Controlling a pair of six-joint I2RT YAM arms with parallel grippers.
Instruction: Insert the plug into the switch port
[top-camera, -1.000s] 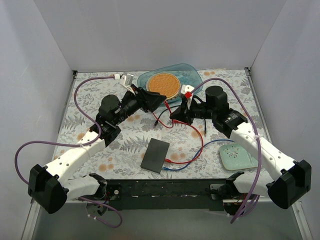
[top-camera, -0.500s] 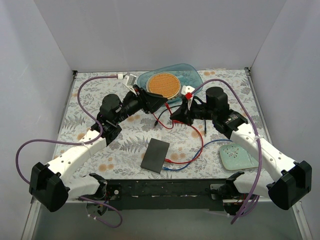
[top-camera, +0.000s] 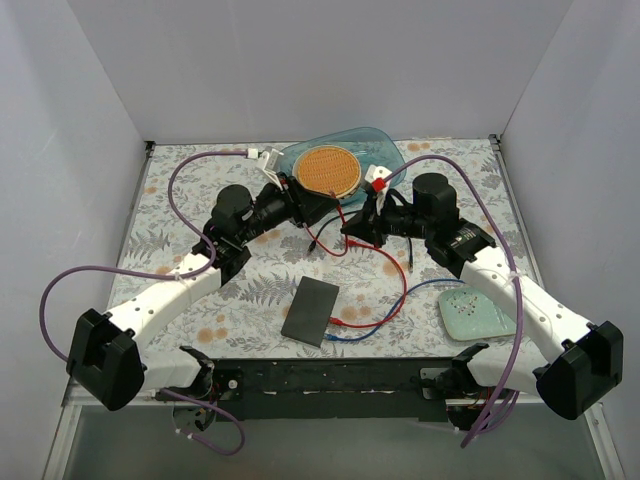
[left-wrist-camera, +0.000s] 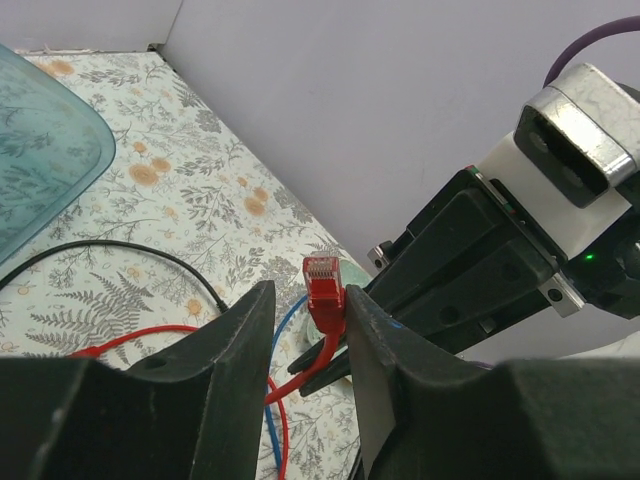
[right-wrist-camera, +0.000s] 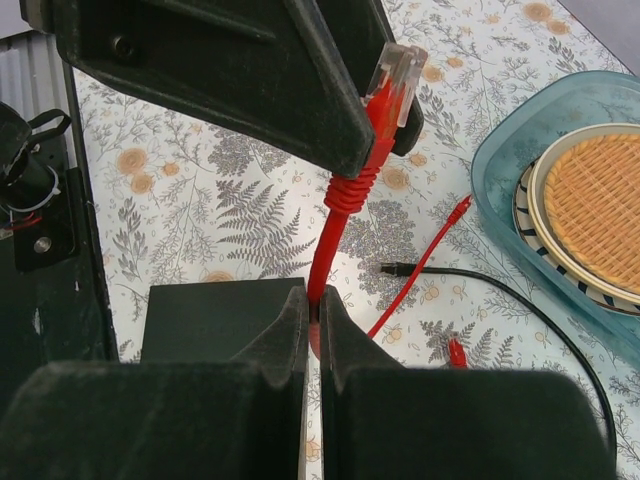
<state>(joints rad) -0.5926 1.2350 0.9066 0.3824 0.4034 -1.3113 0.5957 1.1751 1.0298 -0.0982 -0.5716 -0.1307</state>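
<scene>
Right wrist view reveals right pincer (right-wrist-camera: 312, 305) clamping plug (right-wrist-camera: 392, 85) cable

No lettering, label, brand or number is legible in any of the three views. The flat black switch (top-camera: 311, 310) and the red plug (left-wrist-camera: 323, 286) carry no readable marking.

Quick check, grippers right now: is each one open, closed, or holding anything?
Left gripper: open, with a finger on either side of the red plug and a gap visible.
Right gripper: shut on the red cable below the plug.
</scene>
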